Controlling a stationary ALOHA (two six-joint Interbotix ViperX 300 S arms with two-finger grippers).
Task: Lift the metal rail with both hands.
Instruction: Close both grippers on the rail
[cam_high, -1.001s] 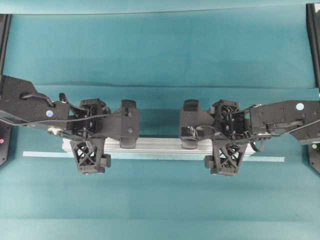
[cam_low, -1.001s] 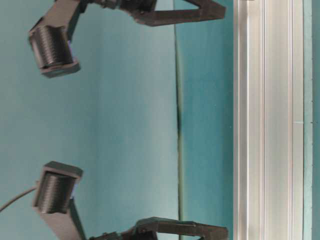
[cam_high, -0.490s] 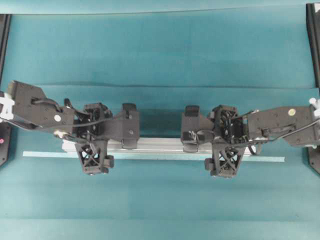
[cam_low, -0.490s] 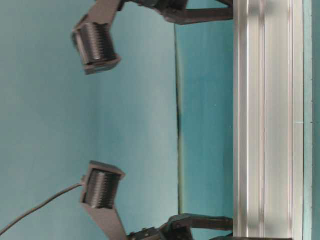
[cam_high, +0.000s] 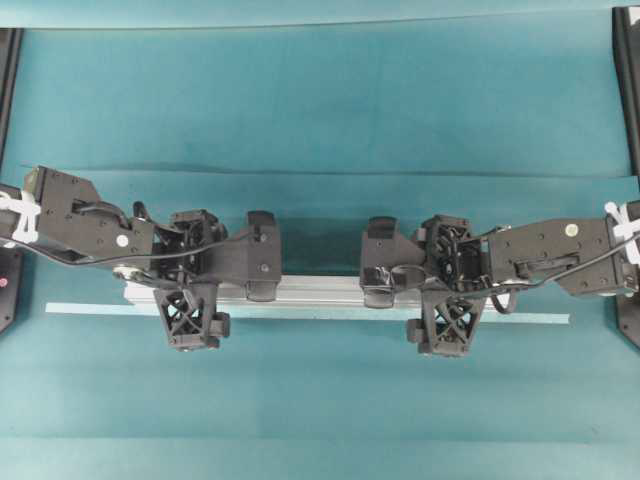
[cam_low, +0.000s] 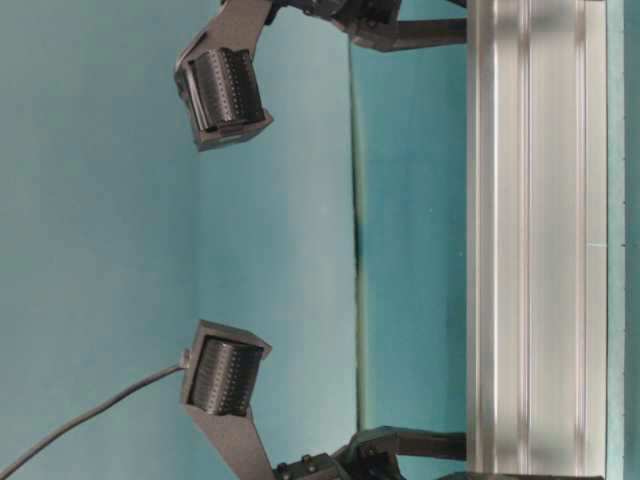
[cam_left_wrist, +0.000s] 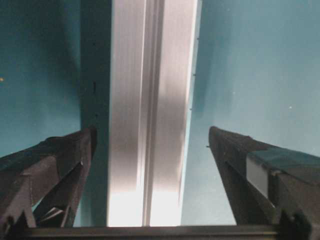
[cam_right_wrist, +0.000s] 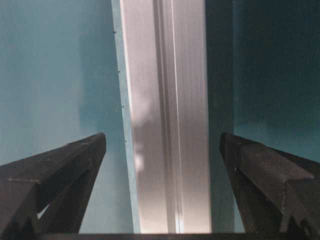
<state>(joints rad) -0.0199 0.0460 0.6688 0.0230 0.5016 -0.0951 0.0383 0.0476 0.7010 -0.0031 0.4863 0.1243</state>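
the metal rail (cam_high: 315, 291) lies flat on the teal table cover (cam_high: 320, 120), running left to right across the middle of the overhead view, with the thin pale tape strip (cam_high: 90, 309) just beside its near edge and reaching out past both of its ends. nothing lifts it yet.

the left gripper (cam_left_wrist: 150, 160) is spread wide and holds nothing. in the left wrist view its two dark fingers (cam_left_wrist: 55, 165) stand one on each side of the rail, with teal cloth showing between each finger and the metal, so they straddle it without touching. the right gripper (cam_right_wrist: 162, 165) is released in the same way: its fingers (cam_right_wrist: 260, 175) flank the rail in the right wrist view, apart from both edges. in the overhead view the left one sits over the rail's left part and the right one over its right part, well apart from each other.

the step in hand looks like the approach, both grippers placed around the rail before any grasp. the next move probably calls for lowering until the fingers reach beside the rail's side faces, then closing both grippers together so the bar is pinched squarely. an uneven squeeze or one arm rising first could tilt the long bar or let it slide.
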